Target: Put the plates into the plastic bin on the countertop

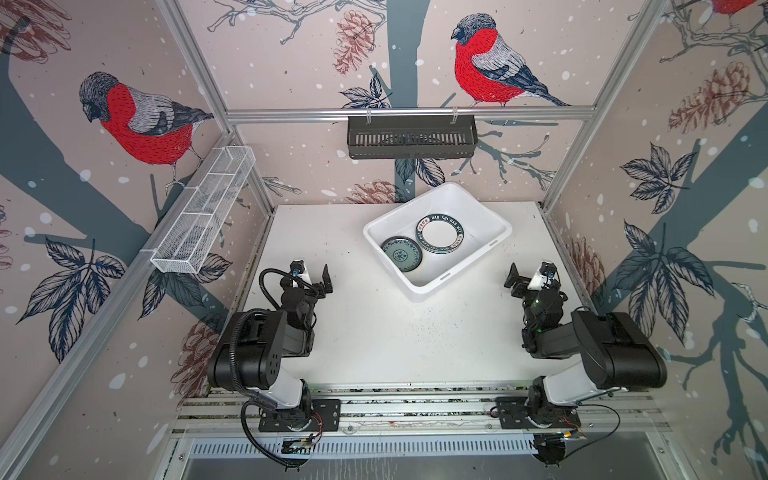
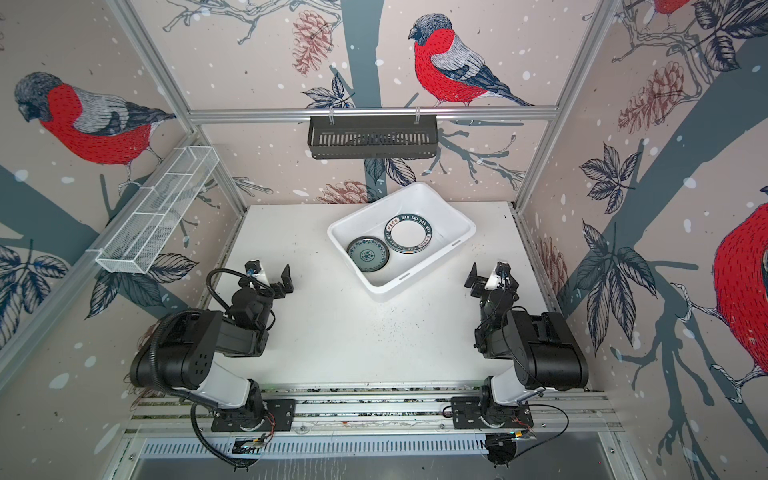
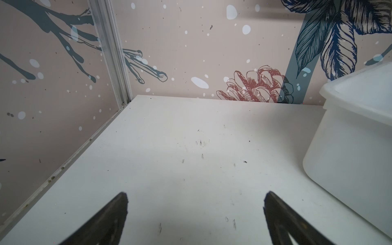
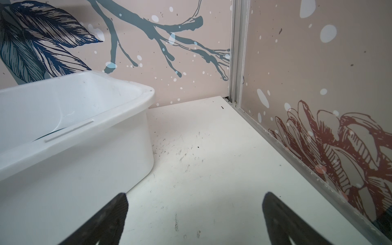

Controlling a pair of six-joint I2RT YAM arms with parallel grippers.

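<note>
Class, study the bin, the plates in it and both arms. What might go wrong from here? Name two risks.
1. The lettered plate seems to top a stack, its edge touching or overlapping the teal plate; a jolt might make them slide or chip.
2. The plastic bin stands askew between the open left gripper and right gripper; a low inward sweep might knock its wall.

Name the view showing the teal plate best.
Both top views: the teal plate lies flat in the plastic bin, pattern fully visible. Both wrist views show the bin's walls; the plate is hidden.
</note>
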